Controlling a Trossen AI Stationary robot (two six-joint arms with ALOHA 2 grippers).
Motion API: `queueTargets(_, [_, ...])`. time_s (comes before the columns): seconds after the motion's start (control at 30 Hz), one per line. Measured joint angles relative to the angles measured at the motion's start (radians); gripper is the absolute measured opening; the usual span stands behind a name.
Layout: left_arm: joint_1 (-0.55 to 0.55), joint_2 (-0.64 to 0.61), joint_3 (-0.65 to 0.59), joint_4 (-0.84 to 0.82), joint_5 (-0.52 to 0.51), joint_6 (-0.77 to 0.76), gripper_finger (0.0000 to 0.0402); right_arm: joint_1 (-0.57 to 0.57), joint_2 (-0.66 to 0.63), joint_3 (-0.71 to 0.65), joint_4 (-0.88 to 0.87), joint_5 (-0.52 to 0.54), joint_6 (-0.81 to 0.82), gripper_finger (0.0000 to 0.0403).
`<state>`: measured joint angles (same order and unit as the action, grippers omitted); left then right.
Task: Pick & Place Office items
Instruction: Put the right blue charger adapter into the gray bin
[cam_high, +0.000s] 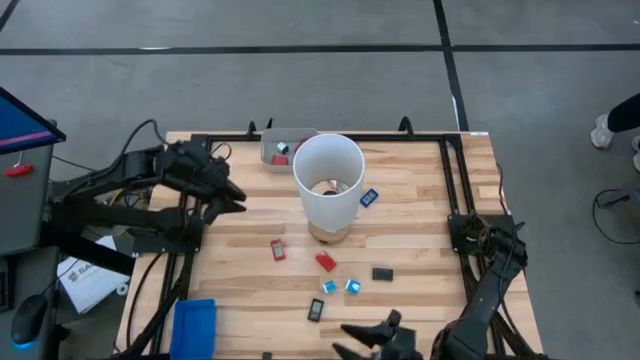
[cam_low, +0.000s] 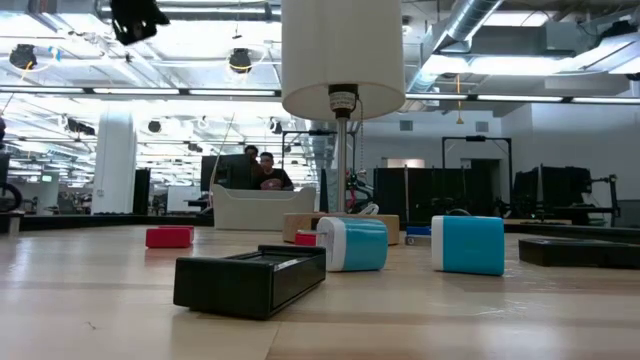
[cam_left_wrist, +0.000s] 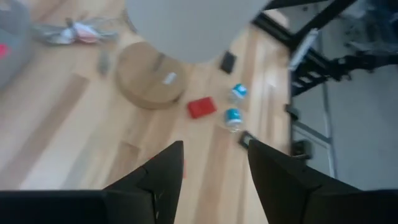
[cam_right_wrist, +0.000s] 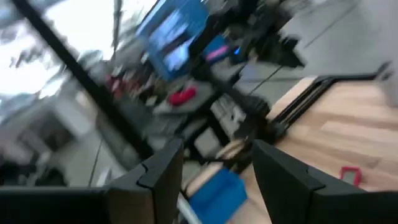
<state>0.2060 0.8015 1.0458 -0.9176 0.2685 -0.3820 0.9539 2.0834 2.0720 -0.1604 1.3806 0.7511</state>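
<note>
Several office items lie on the wooden table around its middle: two red pieces (cam_high: 277, 250) (cam_high: 326, 262), two light blue ones (cam_high: 329, 286) (cam_high: 352, 286), two black ones (cam_high: 382, 272) (cam_high: 316, 310) and a blue one (cam_high: 369, 197) beside the tall white cylinder (cam_high: 328, 180). My left gripper (cam_high: 238, 200) hangs open above the table's left part, left of the cylinder, with nothing between its fingers (cam_left_wrist: 168, 174). My right gripper (cam_high: 345, 340) is open over the near edge, its fingers (cam_right_wrist: 161, 171) around nothing.
The white cylinder stands on a round wooden base (cam_left_wrist: 149, 74) mid-table. A grey tray (cam_high: 278, 150) with red bits sits at the far edge, and a blue tray (cam_high: 195, 325) at the near left corner. People sit in the room behind (cam_low: 262, 170).
</note>
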Motion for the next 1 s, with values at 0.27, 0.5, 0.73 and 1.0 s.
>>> queueTargets(0.27, [-0.264,-0.03,0.0,0.01,-0.125,-0.095,0.0164,-0.101,0.0,0.0,-0.461,-0.483,0.276,0.017])
queueTargets(0.5, [-0.555,-0.027,0.0,0.045,-0.404,-0.116,0.0144,-0.196,0.0,0.0,-0.851,-0.886,0.477,0.012])
queueTargets(0.73, [-0.829,-0.023,0.0,0.044,-0.682,-0.202,0.0135,-0.159,-0.003,-0.035,-0.998,-0.799,0.492,0.009])
queueTargets(1.0, [-1.03,0.076,0.0,0.043,-0.862,-0.226,0.0165,-0.126,0.002,-0.249,-1.085,-0.731,0.738,0.0133])
